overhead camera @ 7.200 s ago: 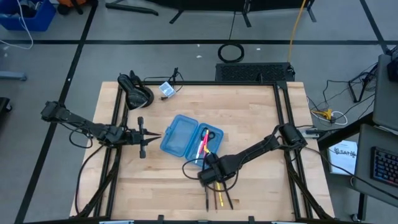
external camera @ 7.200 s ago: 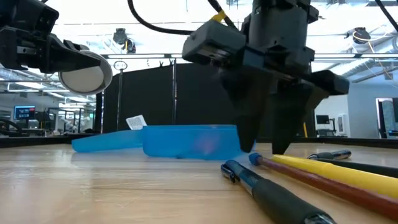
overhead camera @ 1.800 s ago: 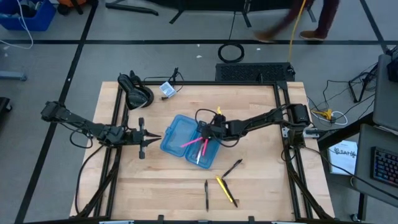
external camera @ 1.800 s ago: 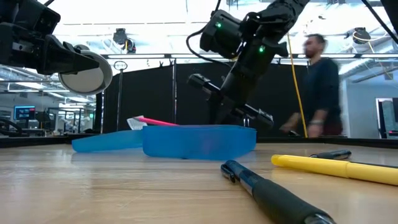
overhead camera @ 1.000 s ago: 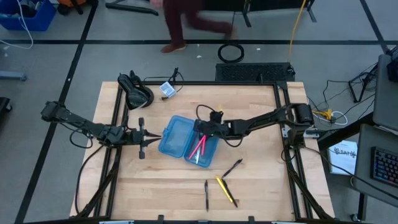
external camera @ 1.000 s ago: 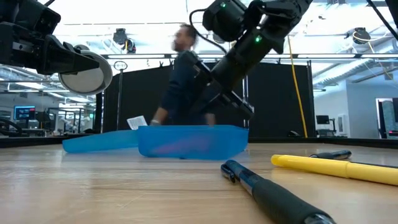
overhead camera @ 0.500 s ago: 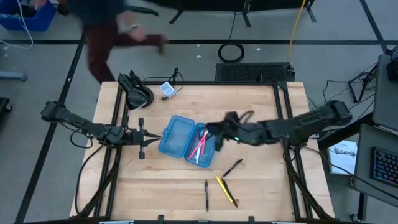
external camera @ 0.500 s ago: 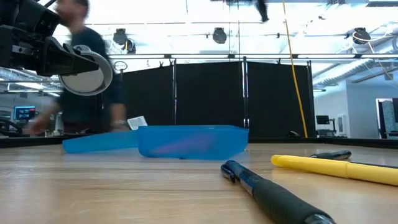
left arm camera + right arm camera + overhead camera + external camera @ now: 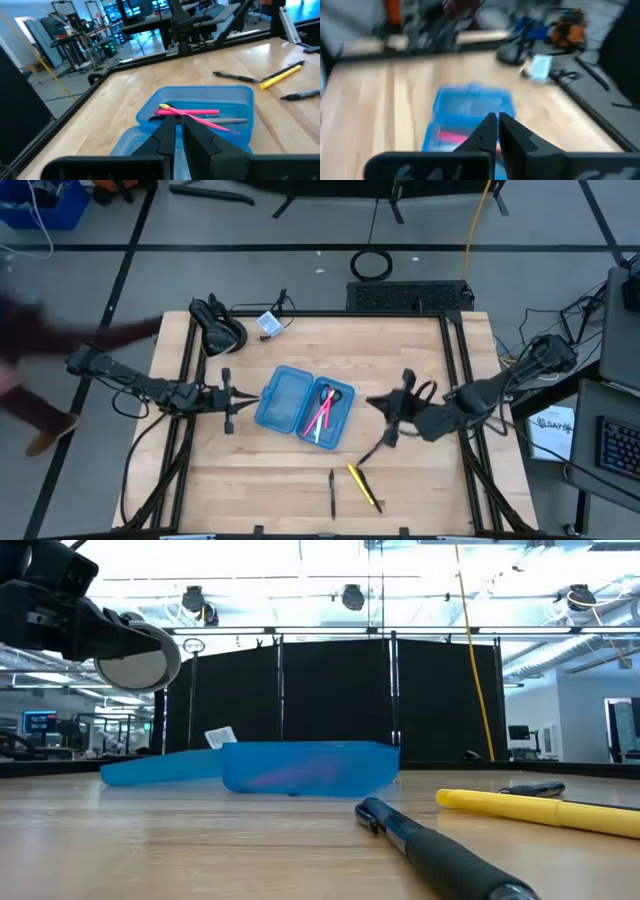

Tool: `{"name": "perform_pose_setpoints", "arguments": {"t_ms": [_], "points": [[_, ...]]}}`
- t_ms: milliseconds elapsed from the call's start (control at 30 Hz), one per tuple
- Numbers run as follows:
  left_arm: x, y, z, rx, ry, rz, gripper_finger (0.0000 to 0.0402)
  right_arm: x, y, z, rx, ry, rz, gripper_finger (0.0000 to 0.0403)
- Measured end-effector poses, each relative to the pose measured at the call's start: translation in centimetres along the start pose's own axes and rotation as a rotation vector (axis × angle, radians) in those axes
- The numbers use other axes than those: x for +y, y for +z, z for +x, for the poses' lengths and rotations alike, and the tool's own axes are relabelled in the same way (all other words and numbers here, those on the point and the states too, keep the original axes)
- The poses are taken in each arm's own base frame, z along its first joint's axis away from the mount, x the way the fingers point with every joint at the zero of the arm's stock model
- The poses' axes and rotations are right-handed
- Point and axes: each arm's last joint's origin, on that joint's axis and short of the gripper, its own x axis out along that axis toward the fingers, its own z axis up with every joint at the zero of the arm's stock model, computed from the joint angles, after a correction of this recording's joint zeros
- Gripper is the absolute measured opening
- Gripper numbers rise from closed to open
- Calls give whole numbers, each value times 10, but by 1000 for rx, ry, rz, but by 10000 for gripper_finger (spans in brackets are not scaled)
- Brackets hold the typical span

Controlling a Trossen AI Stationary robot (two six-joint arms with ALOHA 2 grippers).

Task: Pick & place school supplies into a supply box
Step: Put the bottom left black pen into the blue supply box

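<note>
The open translucent blue supply box (image 9: 303, 405) lies near the middle of the wooden table (image 9: 420, 350), its two halves side by side. The half nearer the right arm holds the black-handled scissors (image 9: 331, 393) and two pink pens (image 9: 322, 415); the other half shows nothing inside. In the left wrist view a pink pen (image 9: 192, 112) lies across that filled half.

The right pincer (image 9: 380, 402) hangs above the table to the right of the box, apart from it, its fingers drawn together and holding nothing. Just beside it on the table lies a black pen (image 9: 372, 450). Nearer the table's front edge lie a yellow pen (image 9: 363, 485) and another black pen (image 9: 332, 493), close to each other.

The left pincer (image 9: 248, 397) waits just left of the box, its fingers almost together and empty, pointing at the box.

A blurred person (image 9: 40, 380) shows on the floor left of the table.
</note>
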Motion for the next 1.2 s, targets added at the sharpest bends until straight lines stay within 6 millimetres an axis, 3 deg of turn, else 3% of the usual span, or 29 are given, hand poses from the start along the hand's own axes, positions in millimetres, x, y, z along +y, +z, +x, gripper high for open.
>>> {"name": "perform_pose_setpoints", "arguments": {"t_ms": [133, 300, 400, 567, 767, 1000, 1100, 1200], "points": [[0, 0, 0, 1, 7, -3, 37, 12, -41, 5, 54, 123, -170, 2], [1, 2, 0, -17, 10, -33, 37, 18, -94, 6, -16, 209, -276, 1], [1, 3, 0, -28, 11, -80, 37, 8, -123, 6, -48, 224, -321, 1], [2, 4, 0, -36, 43, -166, 37, -20, -154, 0, -216, 223, -342, 1], [6, 5, -1, -45, 183, -272, 37, -51, -180, -10, -414, 246, -327, 0], [6, 10, -1, -68, 204, -366, 31, -61, -180, -11, -437, 197, -350, 0], [3, 32, 1, -89, 184, -373, 8, -62, -183, -9, -402, 197, -386, 0], [-3, 72, 7, -90, 205, -351, 6, -62, -189, -7, -354, 204, -402, 0]]}}
